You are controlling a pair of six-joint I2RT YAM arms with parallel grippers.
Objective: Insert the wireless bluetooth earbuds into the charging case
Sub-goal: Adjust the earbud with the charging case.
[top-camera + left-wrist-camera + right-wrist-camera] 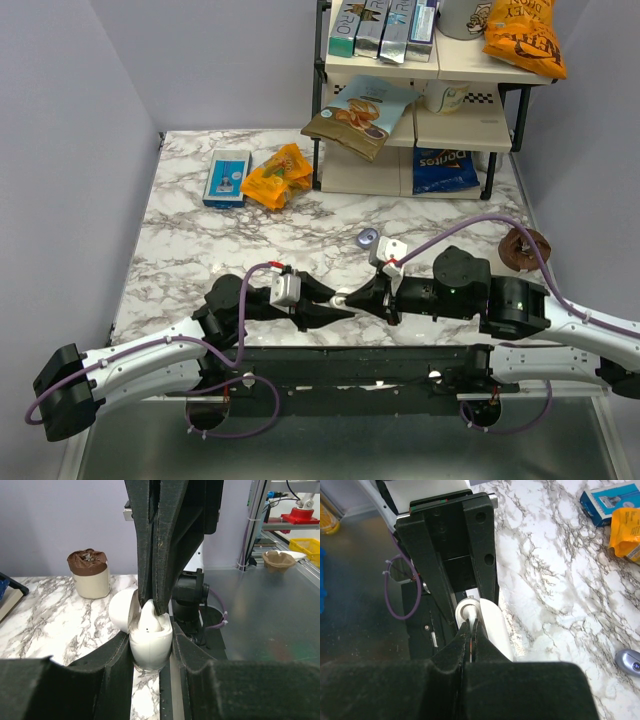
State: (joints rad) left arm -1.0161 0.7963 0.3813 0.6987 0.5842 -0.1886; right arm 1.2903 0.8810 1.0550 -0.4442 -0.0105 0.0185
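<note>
The charging case [150, 652] is a white pod with its lid [121, 611] hinged open to the back. My left gripper [150, 645] is shut on its body, one finger on each side. It shows in the top view as a small white spot [340, 299] near the table's front edge, between the two grippers. A white earbud [147, 622] sits in the case's mouth. My right gripper [157, 611] comes in nearly level from the right with its jaws shut, the tips resting on that earbud. From the right wrist, the gripper [471, 625] meets the white case [495, 627]. Whether the tips pinch the earbud I cannot tell.
A small round lilac puck [368, 238] lies on the marble behind the grippers, also at the right wrist view's edge [630, 661]. A brown-topped cup [524, 247] stands at the right. A blue box [226, 176], an orange bag [278, 176] and a snack shelf [430, 100] fill the back.
</note>
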